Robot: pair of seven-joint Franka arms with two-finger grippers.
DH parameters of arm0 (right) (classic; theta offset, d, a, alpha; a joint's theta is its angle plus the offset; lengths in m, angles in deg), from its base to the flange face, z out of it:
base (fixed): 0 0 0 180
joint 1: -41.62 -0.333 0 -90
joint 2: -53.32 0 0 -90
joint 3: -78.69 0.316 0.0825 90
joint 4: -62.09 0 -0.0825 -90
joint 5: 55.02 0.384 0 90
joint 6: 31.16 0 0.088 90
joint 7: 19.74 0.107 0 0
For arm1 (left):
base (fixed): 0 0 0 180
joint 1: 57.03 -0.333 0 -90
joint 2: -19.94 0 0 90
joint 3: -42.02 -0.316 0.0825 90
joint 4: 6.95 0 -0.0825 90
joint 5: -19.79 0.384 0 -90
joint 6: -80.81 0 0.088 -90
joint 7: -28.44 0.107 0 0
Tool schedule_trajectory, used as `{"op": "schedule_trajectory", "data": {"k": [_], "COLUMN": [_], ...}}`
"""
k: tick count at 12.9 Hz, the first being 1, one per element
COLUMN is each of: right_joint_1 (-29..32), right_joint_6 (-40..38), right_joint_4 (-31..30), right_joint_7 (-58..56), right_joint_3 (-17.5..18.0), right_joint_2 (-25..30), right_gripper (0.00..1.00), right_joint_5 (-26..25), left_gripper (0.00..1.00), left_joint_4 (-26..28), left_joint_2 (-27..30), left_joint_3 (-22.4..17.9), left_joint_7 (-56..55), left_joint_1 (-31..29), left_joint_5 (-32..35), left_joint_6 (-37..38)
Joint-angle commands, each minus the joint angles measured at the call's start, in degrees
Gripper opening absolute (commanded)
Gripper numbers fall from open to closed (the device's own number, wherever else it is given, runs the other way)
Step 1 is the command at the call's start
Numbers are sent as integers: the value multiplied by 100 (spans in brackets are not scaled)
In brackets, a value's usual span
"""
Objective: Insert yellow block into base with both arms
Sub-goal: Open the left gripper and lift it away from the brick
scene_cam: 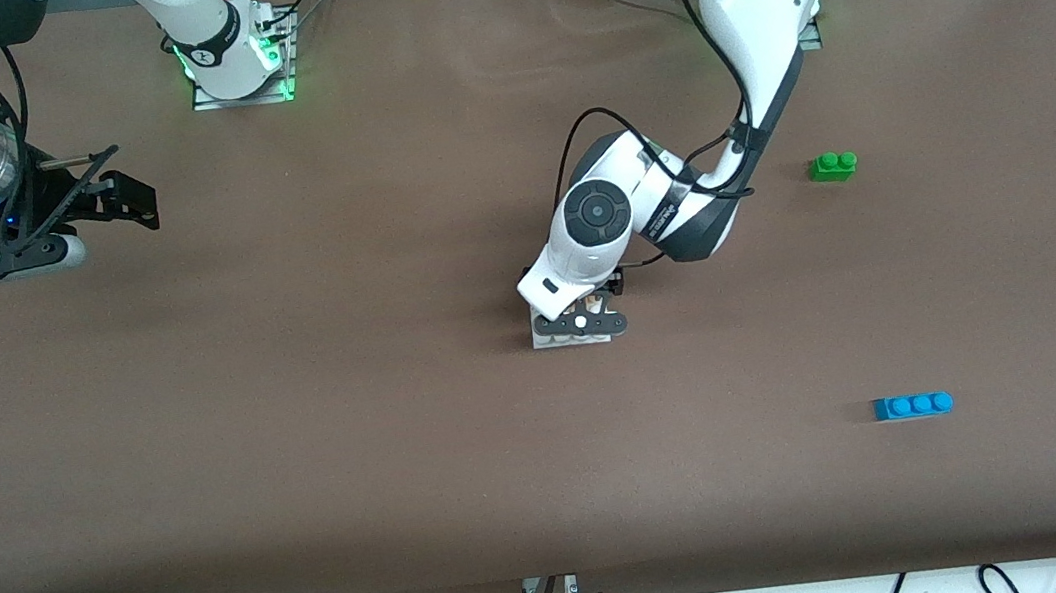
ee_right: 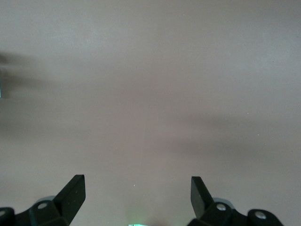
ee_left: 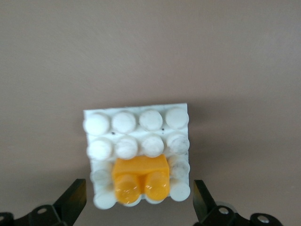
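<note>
Yellow block (ee_left: 140,179) studs-up on base (ee_left: 136,123) (long axis spanning left tool's (ee_left: 140,202) wide-spread fingers); right tool (ee_right: 137,197) wide too

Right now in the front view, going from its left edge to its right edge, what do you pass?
Right hand, open, hanging over bare table → left hand, open, over the base with the yellow block on it → green brick → blue brick.

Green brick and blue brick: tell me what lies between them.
Nothing: in the front view only bare brown table separates the green brick from the blue brick.
</note>
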Motion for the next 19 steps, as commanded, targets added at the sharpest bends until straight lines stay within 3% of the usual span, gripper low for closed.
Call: {"op": "schedule_trajectory", "data": {"k": [1,4,9,11,14,15,16,19], "right_joint_1": [38,38,38,38,38,38,38,38], "right_joint_6": [-34,-8,-17,-8,-8,-8,-8,-17], "right_joint_4": [-23,-58,-67,-50,-58,-58,-58,-41], "right_joint_7": [-81,-73,-82,-82,-82,-73,-55,-55], "right_joint_3": [18,18,18,18,18,18,18,18], "right_joint_2": [97,88,88,88,88,88,88,88], "right_gripper": [99,99,99,99,99,99,99,99], "right_joint_5": [-37,-37,-37,-37,-46,-46,-54,-63], "left_gripper": [100,100,100,100,100,100,100,100], "left_joint_4": [83,74,74,65,-838,-910,-885,-290], "left_joint_2": [862,1487,2252,2560,2588,2562,2588,3043], "left_joint_3": [38,12,12,38,-5,-5,-136,-1521], "left_joint_7": [50,839,2018,2429,2915,3003,3265,4004], "left_joint_1": [-606,-1222,-2496,-2893,-3052,-3052,-3061,-2369], "left_joint_5": [30,21,47,21,21,56,21,-294], "left_joint_6": [763,1573,1820,2406,3567,3700,3702,3571]}}
